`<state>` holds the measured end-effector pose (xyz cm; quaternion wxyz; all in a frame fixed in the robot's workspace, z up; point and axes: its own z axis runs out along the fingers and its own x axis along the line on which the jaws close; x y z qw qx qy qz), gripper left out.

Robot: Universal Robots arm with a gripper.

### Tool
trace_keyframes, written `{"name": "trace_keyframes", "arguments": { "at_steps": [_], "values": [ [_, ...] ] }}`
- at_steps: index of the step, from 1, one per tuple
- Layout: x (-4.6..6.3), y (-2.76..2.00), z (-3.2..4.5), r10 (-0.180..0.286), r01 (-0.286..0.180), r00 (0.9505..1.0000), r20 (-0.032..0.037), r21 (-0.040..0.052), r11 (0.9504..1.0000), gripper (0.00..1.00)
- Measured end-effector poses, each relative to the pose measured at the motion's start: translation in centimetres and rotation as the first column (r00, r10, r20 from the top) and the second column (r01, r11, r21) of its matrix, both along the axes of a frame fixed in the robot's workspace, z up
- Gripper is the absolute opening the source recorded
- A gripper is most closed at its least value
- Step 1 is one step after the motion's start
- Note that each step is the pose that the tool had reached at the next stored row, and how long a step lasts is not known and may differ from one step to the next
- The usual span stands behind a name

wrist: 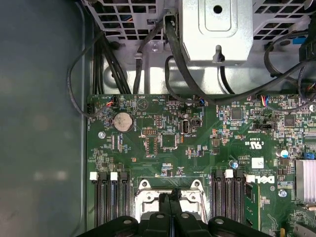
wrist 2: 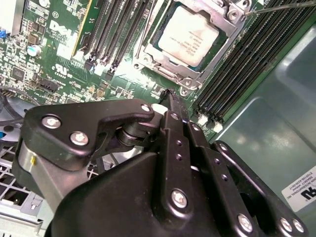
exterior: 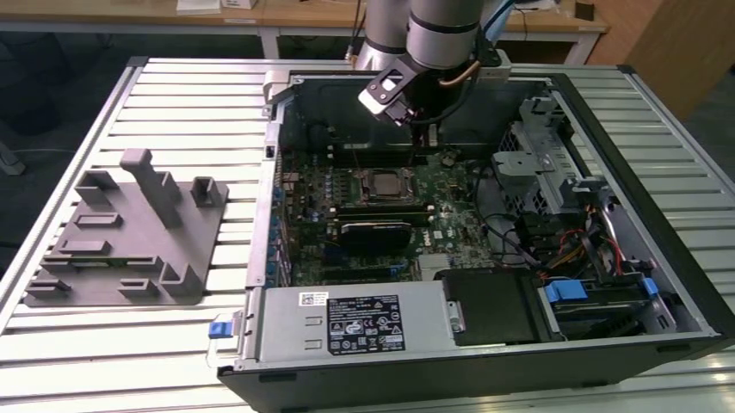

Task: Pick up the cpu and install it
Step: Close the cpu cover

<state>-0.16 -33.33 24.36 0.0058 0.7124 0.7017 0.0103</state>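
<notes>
The cpu (exterior: 385, 182) lies flat in the metal-edged socket frame (exterior: 385, 195) on the green motherboard (exterior: 453, 225), its pale silver top facing up. In the second wrist view the cpu (wrist 2: 190, 37) sits squarely inside the frame, beyond the fingertips. My gripper (exterior: 421, 136) hangs above the board, just past the socket toward the case's far wall. Its two black fingers (wrist 2: 170, 118) are pressed together with nothing between them. In the first wrist view the gripper (wrist: 173, 195) covers the middle of the socket frame (wrist: 143, 185).
The open computer case (exterior: 643, 284) surrounds the board, with drive cages and cables on the exterior view's right and a power supply (exterior: 350, 323) at the front. Memory slots (wrist 2: 118, 34) flank the socket. A grey plastic fixture (exterior: 126, 232) with upright posts stands on the slatted table.
</notes>
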Motion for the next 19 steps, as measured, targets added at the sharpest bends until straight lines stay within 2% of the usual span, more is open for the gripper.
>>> {"name": "trace_keyframes", "arguments": {
  "at_steps": [1, 2, 4, 5, 6, 15, 19],
  "values": [
    [0.0, 0.0, -0.02, 0.0, 0.0, 1.0, -0.0046, 0.0003, 1.0, 0.11],
    [-0.01, 0.0, -0.04, 0.0, 0.0, 0.9999, -0.0148, -0.0002, 1.0, 0.11],
    [0.0, 0.0, -0.09, 0.0, 0.0, 0.9992, -0.0395, -0.0015, 1.0, 0.11],
    [0.0, 0.0, -0.11, 0.0, 0.0, 0.9988, -0.049, -0.0019, 1.0, 0.11],
    [0.0, 0.0, -0.11, 0.0, 0.0, 0.9986, -0.0523, -0.0022, 1.0, 0.11],
    [-0.04, -0.06, -0.36, 0.0, 0.0, 0.9987, -0.0513, -0.0018, 1.0, 0.11],
    [-0.24, -0.21, -0.67, 0.001, -0.001, 0.999, -0.0442, 0.0015, 1.0, 0.11]
  ]
}}
